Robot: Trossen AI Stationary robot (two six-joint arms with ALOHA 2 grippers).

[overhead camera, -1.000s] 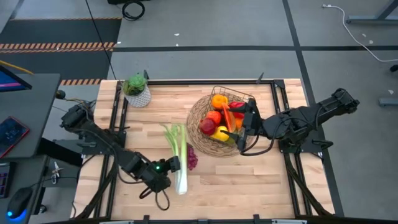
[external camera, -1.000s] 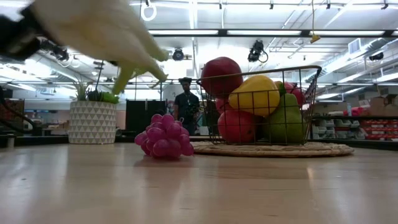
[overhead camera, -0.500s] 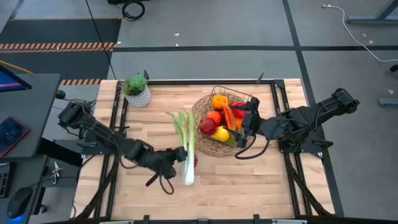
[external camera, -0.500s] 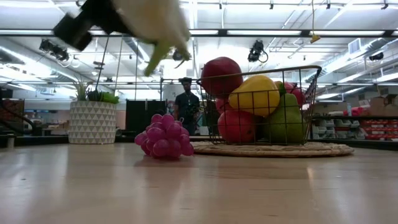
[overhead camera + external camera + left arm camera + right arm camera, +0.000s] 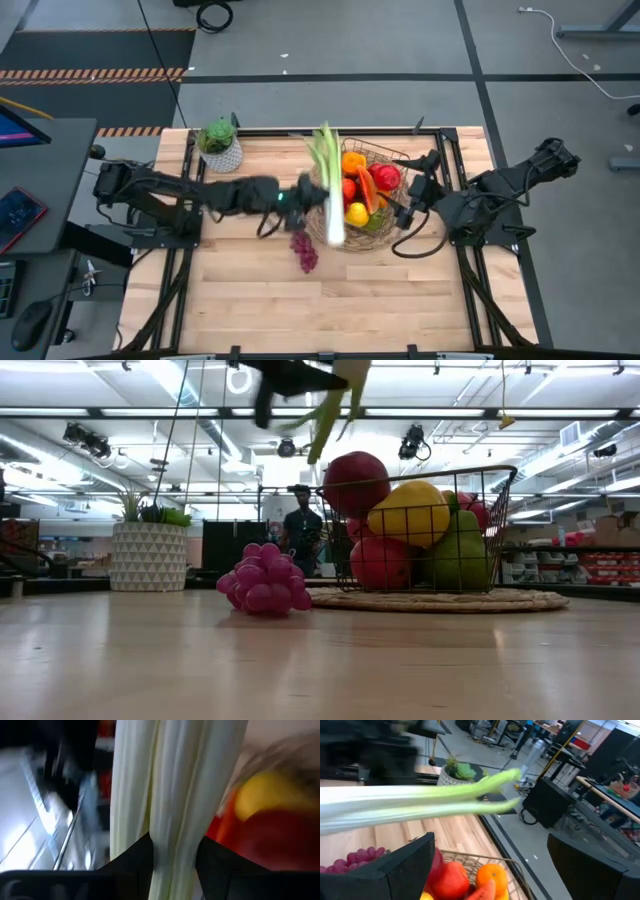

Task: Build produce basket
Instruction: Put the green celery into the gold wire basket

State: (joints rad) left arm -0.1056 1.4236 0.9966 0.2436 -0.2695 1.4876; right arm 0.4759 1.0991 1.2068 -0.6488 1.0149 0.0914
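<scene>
Two dark, matte black jointed arms are being shown from above, one at centre left, one at centre right. Black cables are seen looping under each. A small green light is glowing near the left gripper (image 5: 300,197). The right gripper (image 5: 412,190) is seen ending in broad, flat black fingers.

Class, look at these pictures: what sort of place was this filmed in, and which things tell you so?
Probably a robotics lab or workshop hall. A wooden table stands on a grey concrete floor with hazard-striped tape; the low view shows ceiling strip lights and stocked shelves behind.
</scene>
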